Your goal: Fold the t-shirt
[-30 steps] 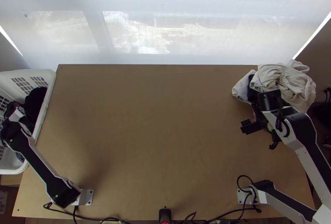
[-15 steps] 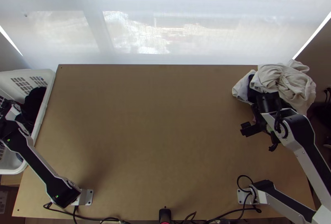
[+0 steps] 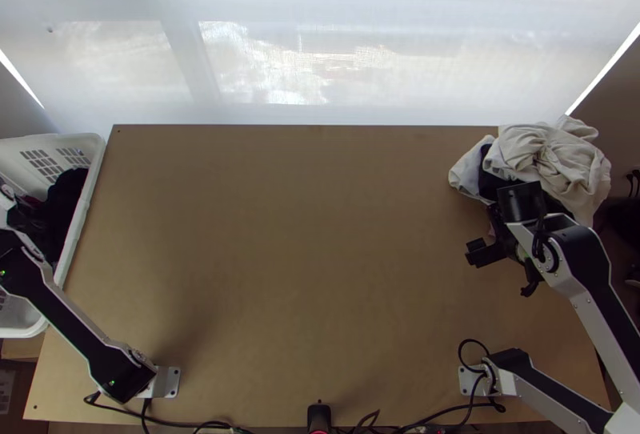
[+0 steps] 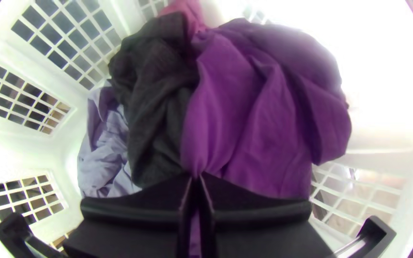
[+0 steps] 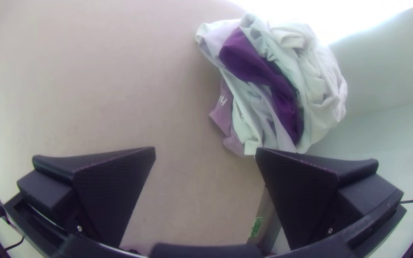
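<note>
My left gripper point(image 3: 24, 216) is at the white basket, partly hidden by its own arm in the top view. In the left wrist view, the left gripper point(image 4: 196, 179) is shut on a bunched purple cloth point(image 4: 249, 114), with a narrow strip of it between the fingers. Whether this cloth is a t-shirt cannot be told. My right gripper point(image 3: 504, 263) is over the table's right side, just nearer than a heap of clothes. The right gripper point(image 5: 205, 153) is open in its wrist view, with bare table between its fingers.
The basket point(image 3: 86, 210) stands at the table's left edge; a black cloth point(image 4: 161, 105) and a pale blue one point(image 4: 103, 153) lie inside. The bunched heap point(image 3: 552, 162) of pale and dark clothes covers the back right corner. Cables run along the near edge.
The left arm has lifted its gripper higher at the basket. The right arm's gripper end has shifted very slightly toward the near edge.
</note>
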Tool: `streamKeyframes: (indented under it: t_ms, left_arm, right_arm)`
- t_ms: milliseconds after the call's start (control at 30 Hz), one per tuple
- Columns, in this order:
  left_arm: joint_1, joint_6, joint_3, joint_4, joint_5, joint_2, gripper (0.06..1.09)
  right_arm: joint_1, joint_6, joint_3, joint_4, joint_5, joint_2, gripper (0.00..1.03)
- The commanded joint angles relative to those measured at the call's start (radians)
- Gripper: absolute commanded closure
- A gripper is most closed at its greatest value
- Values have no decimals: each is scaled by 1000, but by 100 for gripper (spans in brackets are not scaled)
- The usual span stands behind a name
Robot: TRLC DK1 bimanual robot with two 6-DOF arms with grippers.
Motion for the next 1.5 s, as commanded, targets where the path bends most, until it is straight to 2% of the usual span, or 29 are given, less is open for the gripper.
streamKeyframes:
  t_ms: [0,167,367,533,733,967,1167,1467]
  left_arm:
    - [-1,-24,-3,-78,87,-136,105]
    - [-18,-33,-5,-103,135,-267,105]
    - [-38,-35,-3,-106,257,-452,105]
    - [-75,-40,3,-85,286,-580,105]
    - [-92,-79,5,-39,391,-721,105]
    - [-146,-99,5,55,444,-891,105]
    - [-212,-121,5,136,444,-1006,105]
    - [-437,-98,-106,121,490,-1166,105]
  right_arm:
    - [-1,-3,-11,0,0,-22,5]
    - [-1,-3,-23,0,0,-36,5]
    - [-1,-3,-42,0,0,-62,5]
    - [-4,-3,-55,0,0,-84,5]
    - [-13,-5,-78,0,0,-126,5]
    - [-26,-2,-134,0,0,-194,5]
    - [-30,-2,-160,-1,0,-240,5]
    - [-39,5,-186,-1,-1,-288,5]
